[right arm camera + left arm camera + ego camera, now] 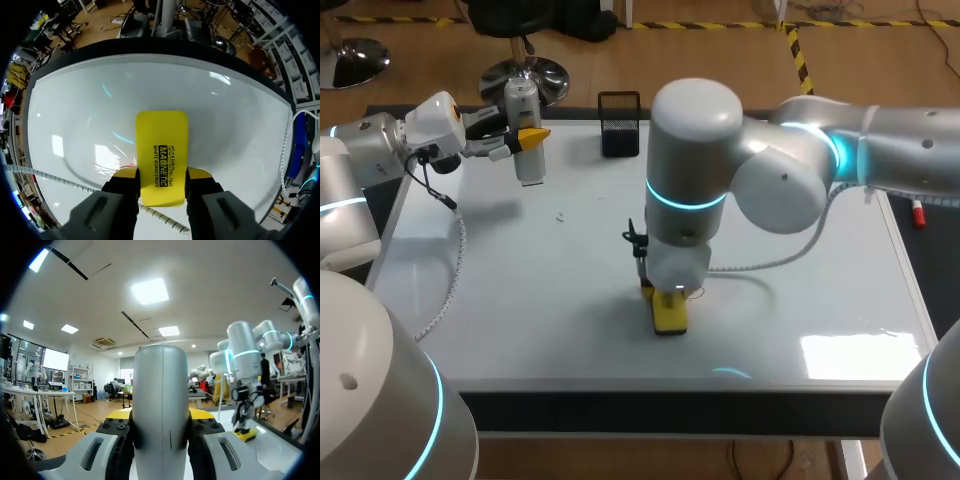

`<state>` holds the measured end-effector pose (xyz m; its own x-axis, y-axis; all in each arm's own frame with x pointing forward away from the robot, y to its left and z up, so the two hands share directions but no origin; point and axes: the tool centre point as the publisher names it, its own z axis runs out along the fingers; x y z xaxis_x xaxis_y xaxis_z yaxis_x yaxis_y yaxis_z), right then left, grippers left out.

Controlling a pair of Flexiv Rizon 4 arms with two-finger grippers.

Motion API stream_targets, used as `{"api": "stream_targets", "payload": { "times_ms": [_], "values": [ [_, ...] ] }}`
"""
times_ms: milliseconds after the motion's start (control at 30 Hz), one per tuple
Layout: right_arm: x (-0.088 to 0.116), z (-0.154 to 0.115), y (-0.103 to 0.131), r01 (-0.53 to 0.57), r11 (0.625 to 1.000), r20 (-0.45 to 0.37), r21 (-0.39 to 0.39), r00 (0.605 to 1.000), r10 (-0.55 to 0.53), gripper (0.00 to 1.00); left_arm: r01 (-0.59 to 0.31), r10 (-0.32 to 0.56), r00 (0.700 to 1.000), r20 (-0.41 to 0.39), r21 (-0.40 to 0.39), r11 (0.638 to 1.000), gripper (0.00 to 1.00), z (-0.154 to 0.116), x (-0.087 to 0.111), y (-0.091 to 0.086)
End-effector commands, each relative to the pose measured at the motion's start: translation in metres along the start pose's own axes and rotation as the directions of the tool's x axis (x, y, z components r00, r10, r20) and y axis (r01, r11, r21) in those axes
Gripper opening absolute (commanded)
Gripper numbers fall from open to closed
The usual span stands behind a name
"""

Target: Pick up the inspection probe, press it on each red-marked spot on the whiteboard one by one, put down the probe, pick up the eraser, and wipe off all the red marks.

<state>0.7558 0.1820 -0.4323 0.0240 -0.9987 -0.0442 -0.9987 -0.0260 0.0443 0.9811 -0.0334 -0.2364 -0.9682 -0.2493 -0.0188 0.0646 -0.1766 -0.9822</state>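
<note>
My left gripper (528,137) is shut on the silver cylindrical inspection probe (524,120) and holds it upright above the whiteboard's (520,290) far left corner. In the left wrist view the probe (162,400) stands between the yellow-tipped fingers (119,414). My right arm reaches to the board's middle. Its gripper (667,298) is shut on the yellow eraser (669,314), which rests flat on the board. In the right wrist view the eraser (162,150) sits between the yellow fingertips (125,174). A faint red trace (130,165) lies beside it on the board.
A black mesh holder (619,124) stands at the board's far edge. A red-capped marker (918,213) lies off the right edge. A small faint speck (561,215) shows on the board's left half. My right arm's cable (770,265) trails over the board.
</note>
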Motion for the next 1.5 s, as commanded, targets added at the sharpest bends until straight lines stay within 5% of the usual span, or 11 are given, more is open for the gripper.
{"api": "stream_targets", "payload": {
  "times_ms": [33, 800, 1500],
  "values": [
    [0.007, 0.008, -0.002, 0.000, 1.000, 0.000, -0.002, 1.000, 0.000, 0.00, -0.002, 0.002, 1.000, 0.000, 0.002, 1.000, 0.00, 0.000, 0.000, 0.000],
    [0.048, 0.019, 0.013, -0.049, 0.998, -0.025, -0.034, 0.999, 0.048, 0.00, -0.002, 0.002, 1.000, 0.000, 0.002, 1.000, 0.00, 0.000, 0.000, 0.000],
    [0.084, 0.003, 0.022, -0.091, 0.996, -0.064, -0.017, 0.994, 0.090, 0.00, -0.002, 0.002, 1.000, 0.000, 0.002, 1.000, 0.00, 0.000, 0.000, 0.000]
  ]
}}
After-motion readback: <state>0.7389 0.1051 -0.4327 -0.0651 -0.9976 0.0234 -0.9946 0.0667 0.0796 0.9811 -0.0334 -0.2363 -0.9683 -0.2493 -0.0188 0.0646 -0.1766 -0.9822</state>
